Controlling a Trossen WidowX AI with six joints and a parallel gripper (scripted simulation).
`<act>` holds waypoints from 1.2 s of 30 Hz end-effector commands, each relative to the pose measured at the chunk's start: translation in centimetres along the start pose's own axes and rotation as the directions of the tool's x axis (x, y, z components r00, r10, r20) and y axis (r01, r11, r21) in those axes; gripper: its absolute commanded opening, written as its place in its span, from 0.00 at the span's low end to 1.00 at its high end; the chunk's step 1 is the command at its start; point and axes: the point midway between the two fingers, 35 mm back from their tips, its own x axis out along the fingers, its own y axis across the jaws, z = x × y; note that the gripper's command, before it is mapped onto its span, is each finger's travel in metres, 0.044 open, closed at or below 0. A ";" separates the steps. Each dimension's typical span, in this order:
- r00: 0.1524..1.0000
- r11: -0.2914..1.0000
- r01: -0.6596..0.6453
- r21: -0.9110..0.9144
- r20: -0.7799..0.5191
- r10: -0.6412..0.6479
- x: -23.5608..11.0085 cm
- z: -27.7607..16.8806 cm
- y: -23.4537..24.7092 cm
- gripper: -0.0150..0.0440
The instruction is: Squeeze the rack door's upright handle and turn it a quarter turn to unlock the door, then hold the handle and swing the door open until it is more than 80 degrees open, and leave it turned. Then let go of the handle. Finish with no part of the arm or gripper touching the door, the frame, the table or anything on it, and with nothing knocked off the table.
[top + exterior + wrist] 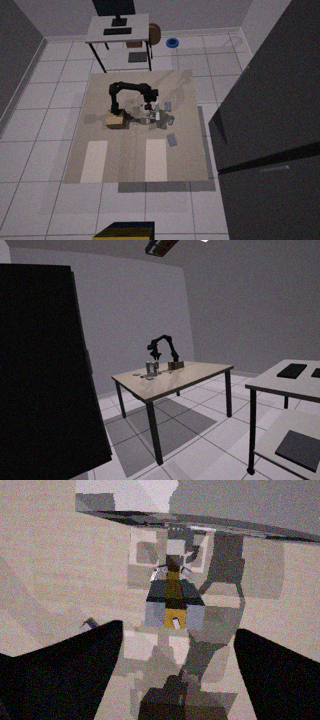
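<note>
We're arched high over the desk (180, 160) (206, 370) — gripper (148, 106) (156, 358) (179, 632) pointing down, jaws spread above the handle (175, 602), towards the desk's monitor-side edge.

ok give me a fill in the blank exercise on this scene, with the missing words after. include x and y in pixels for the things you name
1. The arm (129, 86) (165, 337) stands on a ____ block on the table (129, 160) (180, 374).
2. In the wrist view, the jaws stand ____, with nothing between them.
3. The ring-shaped blue thing (168, 45) lies on the ____, beyond the table.
4. On the white desk (93, 34) (261, 380), a black ____ stands behind the keyboard (117, 31) (292, 370).

Missing words: wooden; open; floor; monitor
</note>
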 end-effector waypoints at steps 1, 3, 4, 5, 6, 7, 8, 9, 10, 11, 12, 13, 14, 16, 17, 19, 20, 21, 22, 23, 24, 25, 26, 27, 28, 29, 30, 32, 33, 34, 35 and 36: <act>1.000 1.000 -0.006 0.004 -0.007 0.006 -0.1 0.0 0.2 0.75; 1.000 1.000 -0.006 0.004 -0.007 0.006 0.2 0.0 0.2 0.75; 1.000 1.000 -0.006 0.004 -0.007 0.006 0.4 0.0 0.2 0.75; 1.000 1.000 -0.006 0.004 -0.007 0.006 0.6 0.1 0.2 0.75; 1.000 1.000 -0.006 0.004 -0.007 0.006 0.7 0.1 0.2 0.75; 1.000 1.000 -0.006 0.004 -0.007 0.006 0.9 0.1 0.2 0.75; 1.000 1.000 -0.006 0.004 -0.007 0.006 1.1 0.1 0.2 0.75; 1.000 1.000 -0.006 0.004 -0.007 0.006 1.2 0.1 0.2 0.75; 1.000 1.000 -0.006 0.004 -0.007 0.006 1.4 0.1 0.2 0.75; 1.000 1.000 -0.006 0.004 -0.007 0.006 1.5 0.1 0.2 0.75; 1.000 1.000 -0.006 0.004 -0.007 0.006 1.7 0.1 0.2 0.75; 1.000 1.000 -0.006 0.004 -0.007 0.006 1.9 0.1 0.2 0.75; 1.000 1.000 -0.006 0.004 -0.007 0.006 2.0 0.2 0.2 0.75; 1.000 1.000 -0.006 0.004 -0.007 0.006 2.4 0.2 0.2 0.75; 1.000 1.000 -0.006 0.004 -0.007 0.006 2.5 0.2 0.2 0.75; 1.000 1.000 -0.006 0.004 -0.007 0.006 2.9 0.2 0.2 0.75; 1.000 1.000 -0.006 0.004 -0.007 0.006 3.0 0.2 0.2 0.75; 1.000 1.000 -0.006 0.004 -0.007 0.006 3.2 0.2 0.2 0.75; 1.000 1.000 -0.006 0.004 -0.007 0.006 3.4 0.2 0.2 0.75; 1.000 1.000 -0.006 0.004 -0.007 0.006 3.5 0.2 0.2 0.75; 1.000 1.000 -0.006 0.004 -0.007 0.006 3.7 0.2 0.2 0.75; 1.000 1.000 -0.006 0.004 -0.007 0.006 3.8 0.2 0.2 0.75; 1.000 1.000 -0.006 0.004 -0.007 0.006 4.0 0.2 0.2 0.75; 1.000 1.000 -0.006 0.004 -0.007 0.006 4.2 0.2 0.2 0.75; 1.000 1.000 -0.006 0.004 -0.007 0.006 4.3 0.1 0.2 0.75; 1.000 1.000 -0.006 0.004 -0.007 0.006 4.5 0.1 0.2 0.75; 1.000 1.000 -0.006 0.004 -0.007 0.006 4.7 0.1 0.2 0.75; 1.000 1.000 -0.006 0.004 -0.007 0.006 5.0 0.1 0.2 0.75; 1.000 1.000 -0.006 0.004 -0.007 0.006 5.1 0.1 0.2 0.75; 1.000 1.000 -0.006 0.004 -0.007 0.006 5.3 0.1 0.2 0.75; 1.000 1.000 -0.006 0.004 -0.007 0.006 5.5 0.1 0.2 0.75; 1.000 1.000 -0.006 0.004 -0.007 0.006 5.6 0.1 0.2 0.75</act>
